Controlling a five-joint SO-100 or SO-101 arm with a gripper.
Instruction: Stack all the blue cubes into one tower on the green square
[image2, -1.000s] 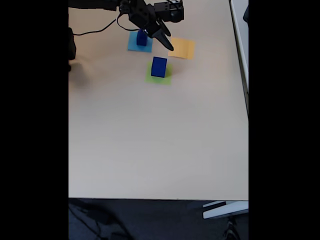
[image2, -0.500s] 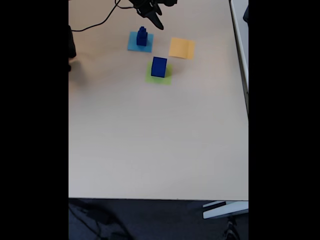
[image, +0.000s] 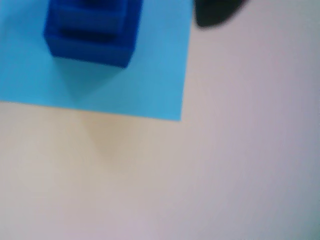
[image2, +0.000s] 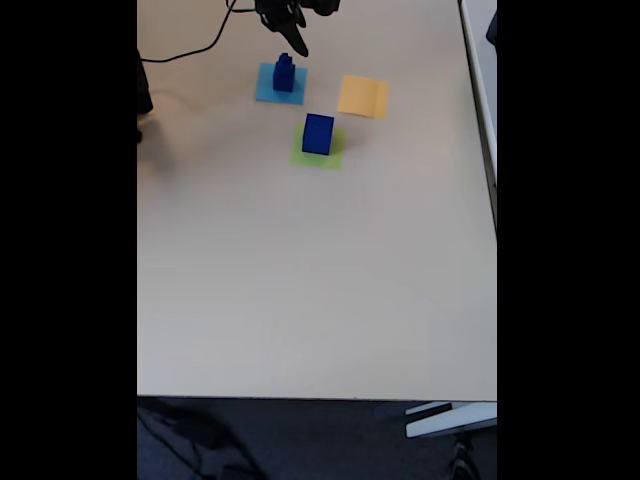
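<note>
In the fixed view the tool (image2: 293, 40) hangs at the top edge of the pale tabletop (image2: 320, 290), just beyond the far side of the light-blue square (image2: 266, 92) — its dark fingers point down toward that patch, but whether they stand apart or together cannot be told from either view. A black cable (image2: 190, 52) trails from the arm to the left edge of the tabletop.

On the light-blue square stands a small stack of blue cubes (image2: 284, 74), three high, each smaller than the one below. The wrist view shows this stack (image: 90, 30) blurred and close, the lowest cube resting on the light-blue paper (image: 150, 85) with the next one set back on its top; a dark fingertip (image: 215, 12) shows at the upper edge, apart from the cubes.

The large blue cube (image2: 318, 134) sits alone on the green square (image2: 330, 158), nearer the camera and slightly right of the stack. The orange-yellow square (image2: 363, 96) lies bare to the right of the light-blue one.
</note>
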